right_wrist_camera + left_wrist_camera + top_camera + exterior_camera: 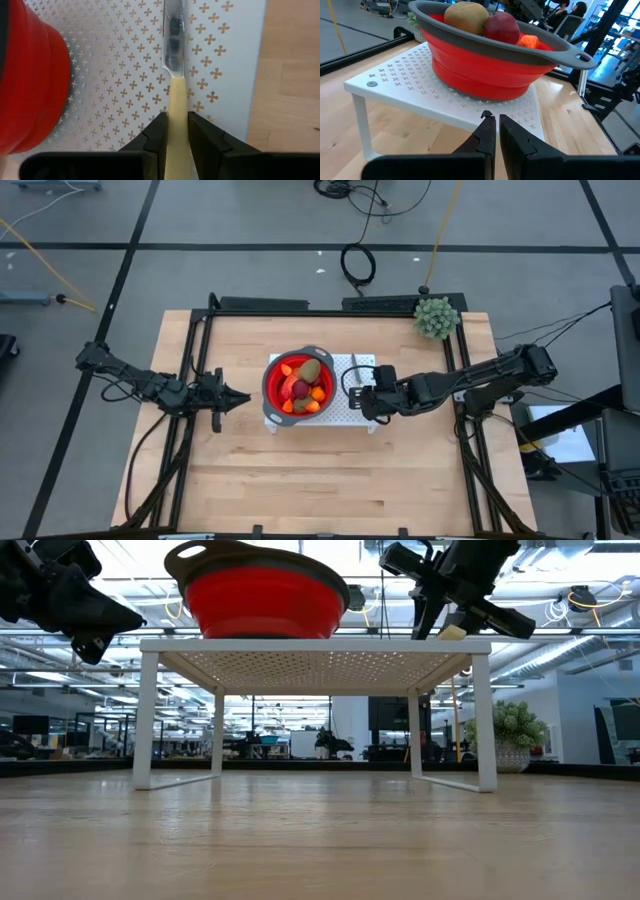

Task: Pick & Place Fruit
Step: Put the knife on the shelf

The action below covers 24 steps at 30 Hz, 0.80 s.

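Right wrist view shows the right gripper (176,132) pinching the pale wooden handle of a knife (174,60), one dark finger on each side of it, with the blade lying flat on the white perforated rack (125,75) just beside the red bowl (30,75). From above, that gripper sits over the rack's right part, well clear of the bowl's rim. The left gripper (492,132) hangs at the rack's left edge with its fingers pressed together and nothing between them.

The fruit (301,385) lies inside the one red, grey-rimmed bowl on the rack: two brown kiwi-like ovals, one dark red ball and several orange pieces too small to count exactly. There is one knife, one rack, and one green bushy ball (436,317) at the table's far right corner. No readable writing or brand shows on any of them.
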Each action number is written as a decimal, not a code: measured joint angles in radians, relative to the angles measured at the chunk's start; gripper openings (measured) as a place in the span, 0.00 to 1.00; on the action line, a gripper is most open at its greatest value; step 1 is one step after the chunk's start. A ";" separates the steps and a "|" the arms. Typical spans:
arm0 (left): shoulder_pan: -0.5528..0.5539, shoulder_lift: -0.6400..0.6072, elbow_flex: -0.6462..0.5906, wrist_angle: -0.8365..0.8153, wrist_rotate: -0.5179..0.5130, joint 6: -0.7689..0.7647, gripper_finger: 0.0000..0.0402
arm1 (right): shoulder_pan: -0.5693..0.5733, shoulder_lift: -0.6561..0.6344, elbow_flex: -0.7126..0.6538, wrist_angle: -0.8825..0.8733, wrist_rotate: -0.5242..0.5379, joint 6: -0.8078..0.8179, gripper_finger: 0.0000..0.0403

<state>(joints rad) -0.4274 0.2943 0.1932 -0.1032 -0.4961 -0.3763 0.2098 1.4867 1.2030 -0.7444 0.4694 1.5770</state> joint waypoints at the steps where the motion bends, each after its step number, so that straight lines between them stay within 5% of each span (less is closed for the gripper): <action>1: 0.000 0.000 0.000 0.000 0.000 0.000 0.05 | 0.000 -0.005 -0.001 0.001 0.000 0.001 0.15; 24: 0.000 0.000 0.000 -0.002 0.002 -0.015 0.05 | -0.001 -0.006 -0.002 0.142 -0.003 -0.085 0.18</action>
<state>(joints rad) -0.4271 0.2943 0.1932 -0.1055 -0.4942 -0.3912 0.2089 1.4803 1.2015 -0.6027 0.4664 1.4921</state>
